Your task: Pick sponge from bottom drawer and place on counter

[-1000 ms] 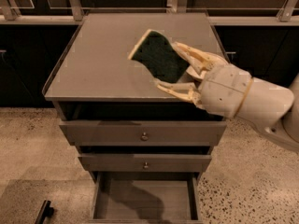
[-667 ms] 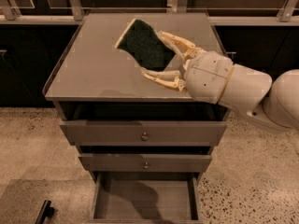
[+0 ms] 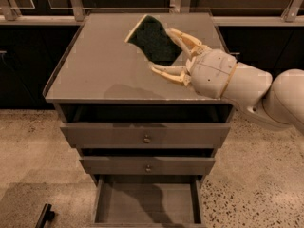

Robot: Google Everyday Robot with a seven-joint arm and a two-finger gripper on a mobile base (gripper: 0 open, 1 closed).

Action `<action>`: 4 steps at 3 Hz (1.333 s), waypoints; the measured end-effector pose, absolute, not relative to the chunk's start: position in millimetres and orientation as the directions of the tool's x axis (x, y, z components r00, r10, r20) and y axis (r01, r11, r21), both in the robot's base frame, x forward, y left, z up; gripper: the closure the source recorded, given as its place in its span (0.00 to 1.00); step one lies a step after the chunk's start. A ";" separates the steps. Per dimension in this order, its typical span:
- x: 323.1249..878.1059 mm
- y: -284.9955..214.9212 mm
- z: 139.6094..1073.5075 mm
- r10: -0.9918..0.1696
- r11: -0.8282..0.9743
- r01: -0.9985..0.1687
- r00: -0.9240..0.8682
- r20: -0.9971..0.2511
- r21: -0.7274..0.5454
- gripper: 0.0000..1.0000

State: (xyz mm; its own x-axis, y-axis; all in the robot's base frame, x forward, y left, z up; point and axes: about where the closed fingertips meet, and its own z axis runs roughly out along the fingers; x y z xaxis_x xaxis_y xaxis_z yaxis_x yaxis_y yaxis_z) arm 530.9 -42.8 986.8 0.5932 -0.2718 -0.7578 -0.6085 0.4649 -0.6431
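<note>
Gripper point(image 3: 160, 49) is clamping the sponge point(image 3: 151, 38) between both fingers and holding it tilted over the back half of the bench point(image 3: 95, 75), dark green face toward the camera. Bottom drawer point(image 3: 142, 205) is sitting pulled open below the two knobbed drawers.
</note>
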 end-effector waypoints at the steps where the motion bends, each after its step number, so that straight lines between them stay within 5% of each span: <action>1: 560.6 -58.3 979.9 -0.252 0.515 -0.597 0.580 -0.775 -0.615 1.00; 4: 631.8 -54.9 950.9 -0.219 0.503 -0.728 0.414 -0.884 -0.466 1.00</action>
